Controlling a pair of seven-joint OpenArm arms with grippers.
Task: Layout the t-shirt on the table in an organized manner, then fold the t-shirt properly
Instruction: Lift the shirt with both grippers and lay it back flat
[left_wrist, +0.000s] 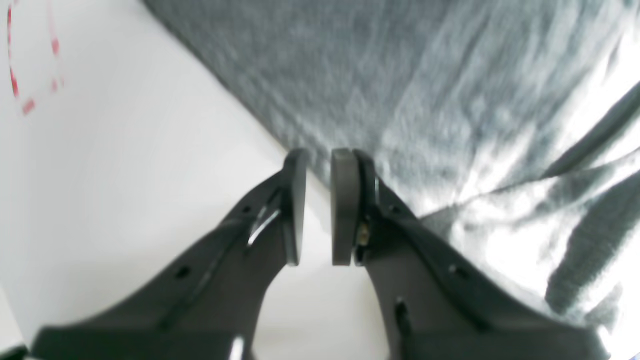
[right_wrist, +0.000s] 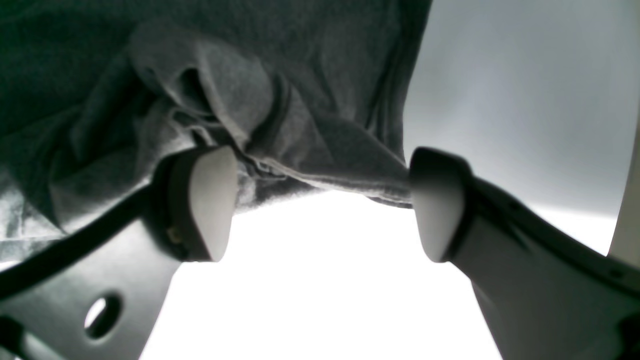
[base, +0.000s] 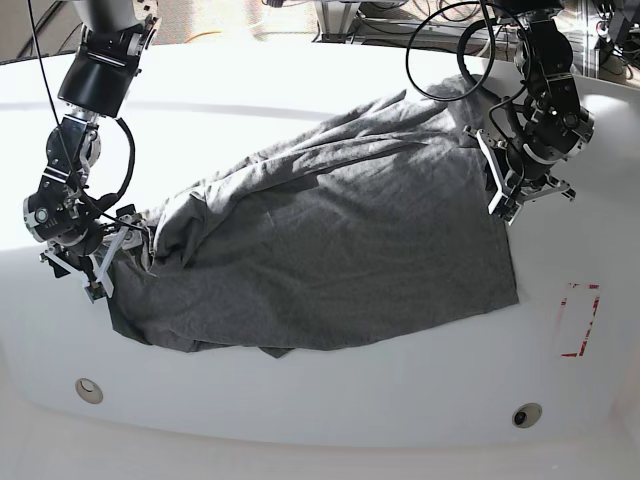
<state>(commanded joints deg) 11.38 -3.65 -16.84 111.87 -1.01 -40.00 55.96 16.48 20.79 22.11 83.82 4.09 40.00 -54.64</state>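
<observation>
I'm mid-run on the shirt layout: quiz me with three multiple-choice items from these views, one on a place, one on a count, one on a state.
1. Where is the red-tape rectangle relative to the t-shirt in the base view?
A. Under the cloth
B. On bare table right of its lower corner
C. At the far edge, behind it

2. How many round grommet holes show in the table's near edge?
A. One
B. Two
C. Four

3. How is the right end effector?
A. Open, with nothing between its pads
B. Shut on a sleeve
C. Out of view

Key: 1 B, the tape lies clear of the hem, near the left end effector. 2 B, one hole sits near-left and one near-right. 3 A, the right wrist view shows its pads wide apart at the cloth's bunched edge.
</observation>
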